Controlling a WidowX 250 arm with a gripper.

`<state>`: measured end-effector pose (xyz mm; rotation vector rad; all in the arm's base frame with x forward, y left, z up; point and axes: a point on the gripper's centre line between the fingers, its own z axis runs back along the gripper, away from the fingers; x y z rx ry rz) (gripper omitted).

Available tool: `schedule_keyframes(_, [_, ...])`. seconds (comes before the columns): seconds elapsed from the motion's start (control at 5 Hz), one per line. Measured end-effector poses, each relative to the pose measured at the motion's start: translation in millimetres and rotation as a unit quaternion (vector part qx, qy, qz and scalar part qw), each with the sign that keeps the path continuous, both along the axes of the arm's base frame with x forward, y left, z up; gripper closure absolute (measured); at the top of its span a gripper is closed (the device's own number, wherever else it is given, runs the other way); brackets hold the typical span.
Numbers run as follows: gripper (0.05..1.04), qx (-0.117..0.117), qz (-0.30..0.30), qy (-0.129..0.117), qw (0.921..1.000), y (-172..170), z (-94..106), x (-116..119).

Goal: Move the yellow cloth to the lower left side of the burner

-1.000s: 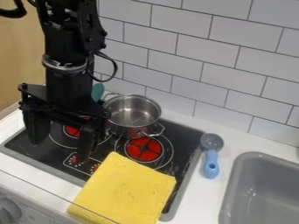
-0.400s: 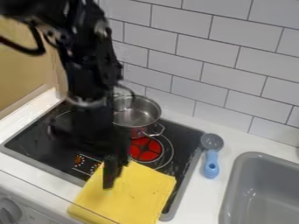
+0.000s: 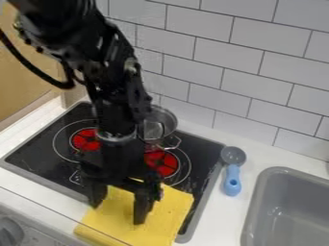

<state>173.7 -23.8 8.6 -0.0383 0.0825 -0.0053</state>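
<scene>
gripper [image 3: 120,207] over yellow cloth [image 3: 168,211], released, fingers spread; cloth overlaps stovetop [image 3: 38,156] edge; metal pot [image 3: 168,120] partly behind arm; blue-handled scoop [image 3: 233,181] beside stovetop

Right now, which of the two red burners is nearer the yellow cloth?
The right-hand burner, below the metal pot in the picture; the other burner sits up and left, farther from the cloth.

Pot [image 3: 162,119], spoon [image 3: 233,178] (blue-handled), sink [image 3: 283,211].
</scene>
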Motion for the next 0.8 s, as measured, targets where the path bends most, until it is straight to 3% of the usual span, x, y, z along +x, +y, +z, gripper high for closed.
schedule_keyframes(0.4, [0.085, 0.009, -0.012, -0.003, 0.9999, -3, -9.9, 3])
schedule_keyframes(0.8, [0.085, 0.03, 0.0, 0.018, 0.9994, 21, -10.0, 13])
